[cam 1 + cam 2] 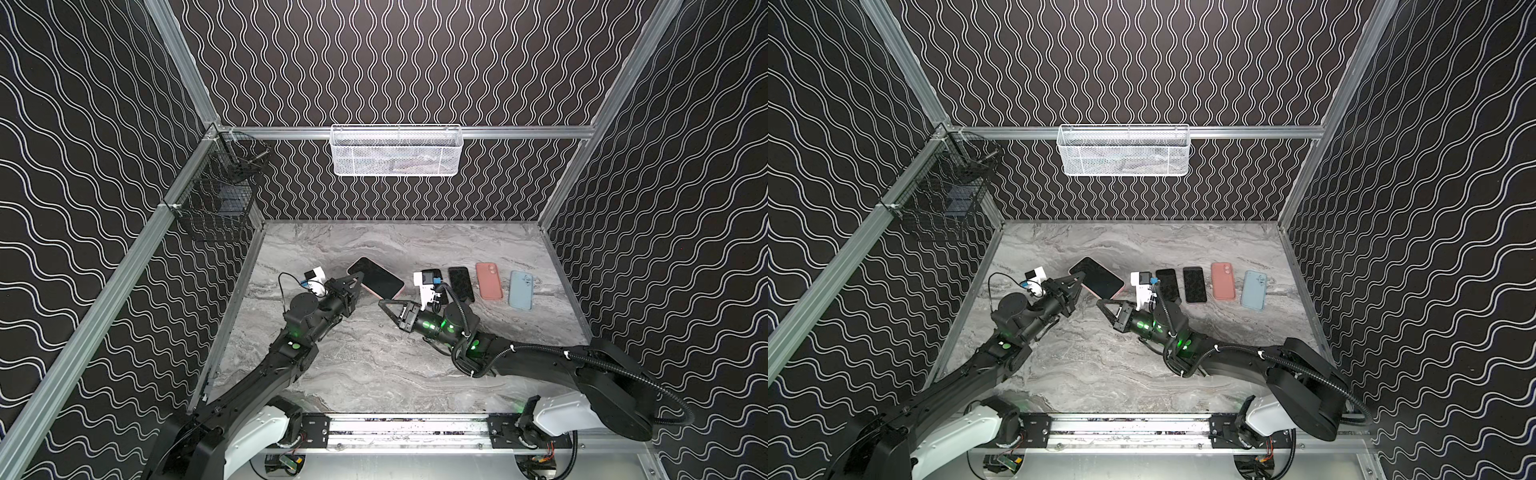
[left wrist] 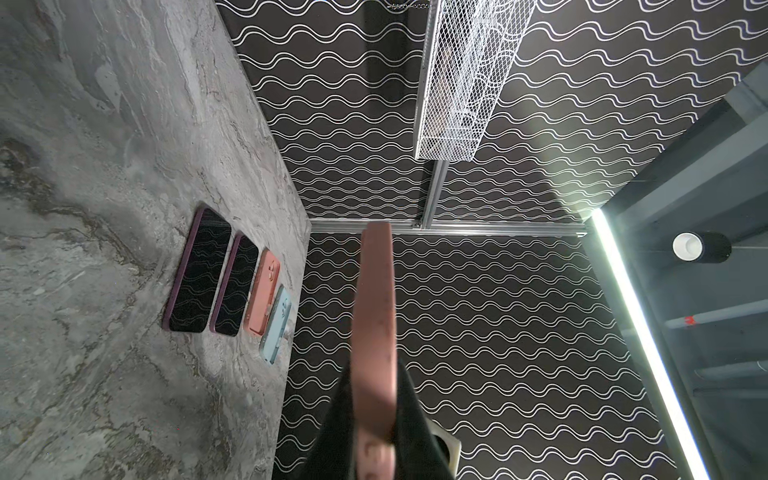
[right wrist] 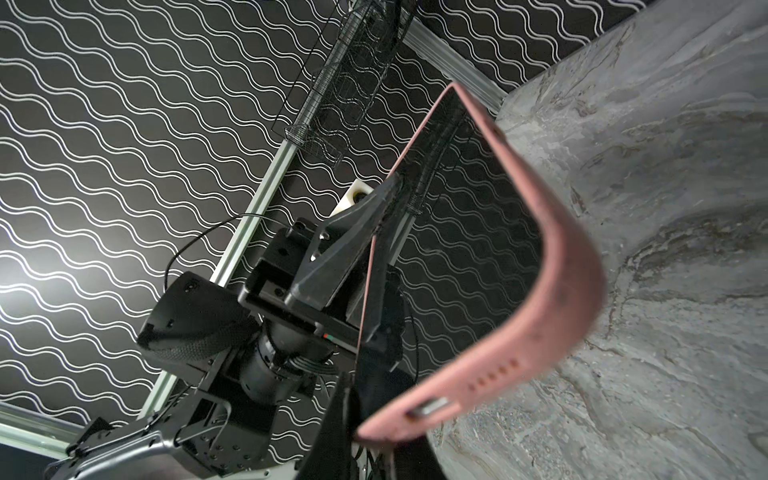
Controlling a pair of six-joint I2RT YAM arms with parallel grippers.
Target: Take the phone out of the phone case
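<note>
The phone [image 1: 379, 276] [image 1: 1099, 277] shows a black screen and sits inside a pink phone case [image 3: 561, 291]. In both top views it hangs tilted well above the marble table, between the two arms. My left gripper [image 1: 358, 278] [image 1: 1079, 278] is shut on the case's left long edge, and the pink rim [image 2: 376, 311] runs out from between its jaws [image 2: 374, 399]. My right gripper [image 1: 384, 302] [image 1: 1103, 303] is shut on the case's near corner, beside the port cut-out [image 3: 370, 432]. The right wrist view also shows the left gripper's finger [image 3: 365, 216] lying across the screen's edge.
A row lies flat on the table to the right: two dark phones [image 1: 1167, 284] [image 1: 1195, 284], an orange case [image 1: 489, 280] and a light blue case [image 1: 520, 289]. A white mesh basket [image 1: 397, 151] hangs on the back wall, a black wire basket [image 1: 224, 199] on the left wall.
</note>
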